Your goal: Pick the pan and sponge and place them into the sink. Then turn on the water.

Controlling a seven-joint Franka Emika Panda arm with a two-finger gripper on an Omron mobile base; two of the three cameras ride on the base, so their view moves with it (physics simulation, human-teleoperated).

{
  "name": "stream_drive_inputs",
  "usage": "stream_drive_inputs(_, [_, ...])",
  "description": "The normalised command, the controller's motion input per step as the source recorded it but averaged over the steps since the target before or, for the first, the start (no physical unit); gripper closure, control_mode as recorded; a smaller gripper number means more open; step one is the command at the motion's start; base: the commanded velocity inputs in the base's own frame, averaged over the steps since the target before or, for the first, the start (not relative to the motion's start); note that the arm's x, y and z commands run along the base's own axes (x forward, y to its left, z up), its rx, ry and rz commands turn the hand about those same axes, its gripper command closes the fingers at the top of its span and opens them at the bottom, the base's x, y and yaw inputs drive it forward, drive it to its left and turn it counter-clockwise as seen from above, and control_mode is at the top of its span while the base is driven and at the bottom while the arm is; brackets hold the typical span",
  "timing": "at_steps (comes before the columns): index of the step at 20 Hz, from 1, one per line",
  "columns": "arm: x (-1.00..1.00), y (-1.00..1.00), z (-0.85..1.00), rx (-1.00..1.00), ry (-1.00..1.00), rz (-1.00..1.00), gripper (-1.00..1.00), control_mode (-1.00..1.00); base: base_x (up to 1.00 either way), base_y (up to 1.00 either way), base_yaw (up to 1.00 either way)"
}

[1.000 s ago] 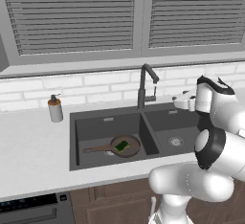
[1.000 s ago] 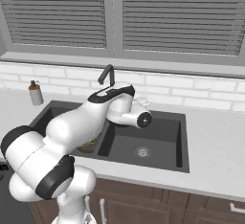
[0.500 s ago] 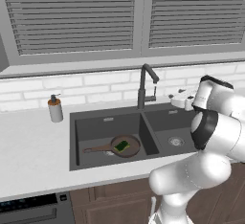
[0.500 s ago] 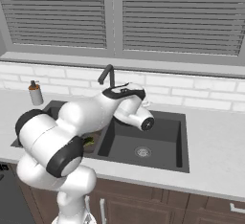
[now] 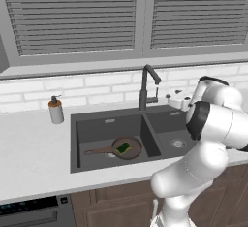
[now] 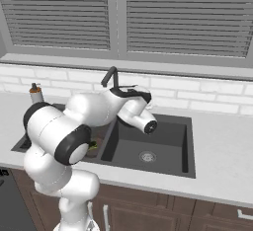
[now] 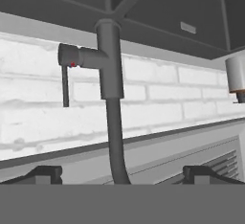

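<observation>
Two things already lie in our sink's (image 5: 97,124) left basin: pan (image 5: 127,148) with sponge (image 5: 124,148) on it. Faucet (image 5: 144,88) stands at 12 o'clock, soap dispenser (image 5: 56,110) at 10. Our gripper (image 7: 122,173) faces the faucet, jaws apart.

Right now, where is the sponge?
In the left base view the sponge lies inside the pan, which sits in the left basin of the sink, left of the divider and below the faucet.

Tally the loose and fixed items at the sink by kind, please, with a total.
pan: 1
sponge: 1
faucet: 1
soap dispenser: 1
sink basins: 2
Total: 6
</observation>
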Motion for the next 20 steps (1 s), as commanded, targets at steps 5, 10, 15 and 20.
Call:
stream_drive_inputs(5, [0.27, 0.10, -0.21, 0.00, 0.00, 0.00, -1.00, -1.00, 0.00, 0.00, 0.00])
stream_drive_inputs(10, [0.25, 0.02, -0.25, 0.00, -0.01, 0.00, -1.00, -1.00, 0.00, 0.00, 0.00])
stream_drive_inputs(15, [0.35, 0.00, -0.10, 0.03, -0.03, 0.00, -1.00, -1.00, 0.00, 0.00, 0.00])
stream_drive_inputs(20, [0.39, 0.00, -0.06, 0.04, -0.03, 0.00, -1.00, -1.00, 0.00, 0.00, 0.00])
